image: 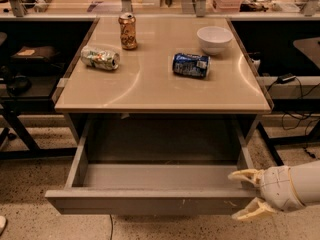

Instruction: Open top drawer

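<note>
**Task item.** The wide grey flat-fronted top drawer stands pulled well out from under the beige, glossy rectangular tabletop. Its front panel lies nearest the camera, low in the view. Small white scuff marks show on the panel right of centre. The interior is shallow, and what shows of it is plain grey floor and grey side walls. The rear part lies in shadow beneath the tabletop and cannot be checked.

**Gripper.** The cream-coloured two-finger gripper is at the right end of the drawer front, on a white padded arm that enters from the right edge. Its fingers are spread apart, one above the panel's top edge and one at its lower edge, with the panel's right corner between them. Whether either finger touches the panel cannot be told.

**Containers on the tabletop.**
- A round white bowl stands upright at the rear right. Only white inner and outer wall is visible.
- A brown-orange drink can stands upright at the rear left.
- A dented green-and-white can lies on its side, left of centre, near the upright can.
- A blue can lies on its side, in front of the bowl and just left of it.
</note>
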`<state>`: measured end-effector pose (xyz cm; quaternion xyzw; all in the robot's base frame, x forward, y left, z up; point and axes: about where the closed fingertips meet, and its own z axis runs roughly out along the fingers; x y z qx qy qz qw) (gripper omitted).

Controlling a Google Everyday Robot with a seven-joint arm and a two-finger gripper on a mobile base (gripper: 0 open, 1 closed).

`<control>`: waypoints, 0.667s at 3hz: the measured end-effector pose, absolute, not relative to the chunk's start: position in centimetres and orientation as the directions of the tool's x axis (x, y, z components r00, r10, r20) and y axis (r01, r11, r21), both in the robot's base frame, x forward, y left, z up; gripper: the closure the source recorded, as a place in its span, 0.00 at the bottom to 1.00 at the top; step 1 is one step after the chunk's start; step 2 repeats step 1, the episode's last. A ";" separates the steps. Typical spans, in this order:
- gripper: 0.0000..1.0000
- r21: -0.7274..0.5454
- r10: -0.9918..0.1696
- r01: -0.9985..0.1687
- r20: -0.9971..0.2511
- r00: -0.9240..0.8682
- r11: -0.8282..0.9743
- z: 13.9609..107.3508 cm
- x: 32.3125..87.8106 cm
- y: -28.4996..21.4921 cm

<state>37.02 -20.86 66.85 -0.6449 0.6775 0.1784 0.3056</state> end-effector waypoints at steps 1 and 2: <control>0.00 -0.152 -0.765 -0.983 -0.644 0.018 0.105 66.8 37.0 -20.9; 0.00 -0.152 -0.765 -0.983 -0.644 0.018 0.105 66.8 37.0 -20.9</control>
